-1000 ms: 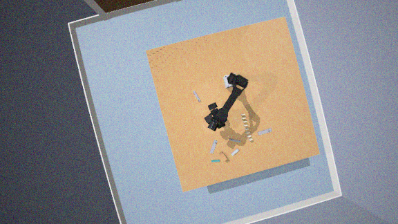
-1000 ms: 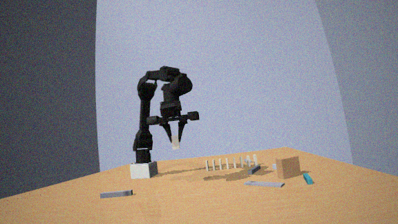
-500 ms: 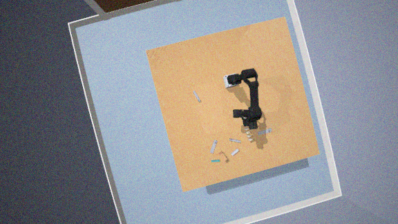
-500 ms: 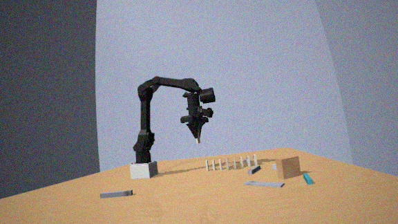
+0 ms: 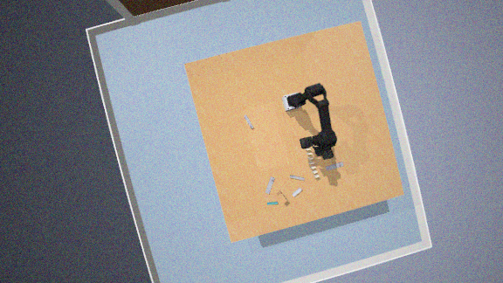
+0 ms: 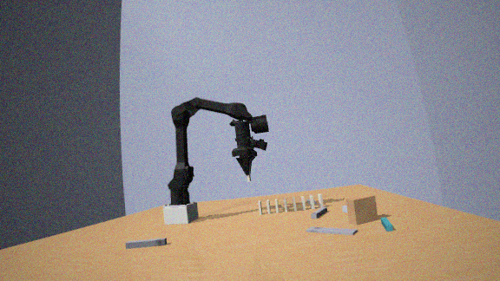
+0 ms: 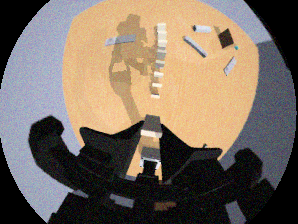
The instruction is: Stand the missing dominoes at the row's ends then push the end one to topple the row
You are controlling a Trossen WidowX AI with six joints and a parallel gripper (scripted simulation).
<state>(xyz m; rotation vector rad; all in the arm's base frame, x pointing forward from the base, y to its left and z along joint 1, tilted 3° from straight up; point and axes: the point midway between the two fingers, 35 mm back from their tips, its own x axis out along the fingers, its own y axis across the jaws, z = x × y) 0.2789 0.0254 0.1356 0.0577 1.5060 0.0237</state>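
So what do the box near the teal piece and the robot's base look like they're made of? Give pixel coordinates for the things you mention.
The box (image 6: 363,210) could be cardboard or wood: plain matte brown faces. The base (image 6: 174,214) looks like painted metal or plastic, judging by its even pale grey; the view doesn't settle which.

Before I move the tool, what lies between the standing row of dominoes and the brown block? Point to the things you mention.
A grey bar (image 5: 297,177) (image 6: 319,212) (image 7: 195,46) and a white piece (image 5: 297,192) (image 6: 345,208) (image 7: 202,29) lie there; the wrist view shows both.
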